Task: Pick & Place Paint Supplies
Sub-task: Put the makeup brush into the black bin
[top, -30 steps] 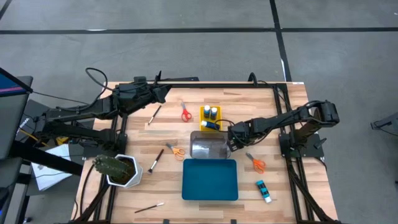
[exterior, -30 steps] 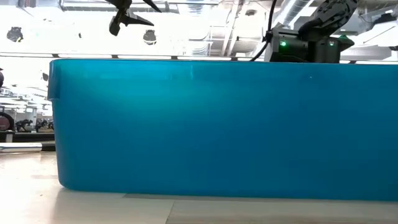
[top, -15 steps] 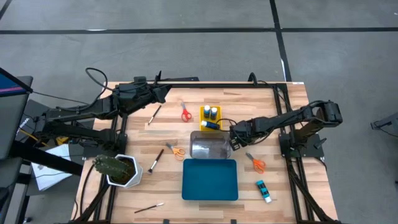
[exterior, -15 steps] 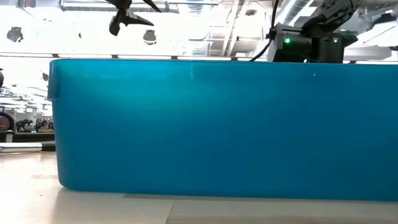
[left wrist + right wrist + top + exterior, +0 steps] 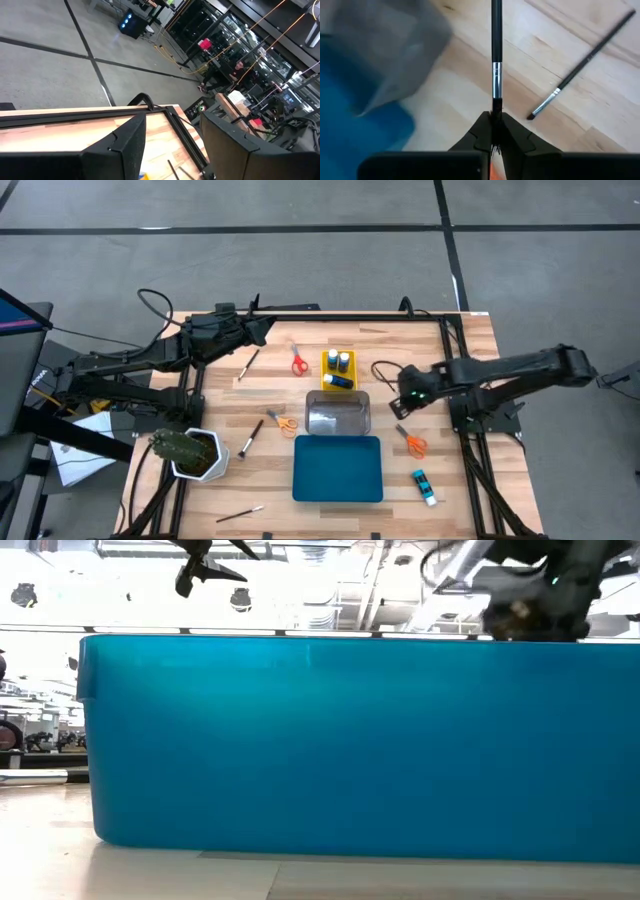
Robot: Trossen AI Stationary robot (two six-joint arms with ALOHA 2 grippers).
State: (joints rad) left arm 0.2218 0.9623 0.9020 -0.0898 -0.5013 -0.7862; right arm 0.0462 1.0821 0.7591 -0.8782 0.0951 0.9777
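The right claw (image 5: 492, 131) is clamped on the bristle end of a paintbrush (image 5: 495, 45), its handle running straight out ahead, just right of the clear tray (image 5: 337, 414), its likely destination.

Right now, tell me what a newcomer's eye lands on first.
The blue tray at the table's near edge fills the low view. Right of the clear tray, the right gripper is shut on a paintbrush. The yellow tray behind holds blue bottles.
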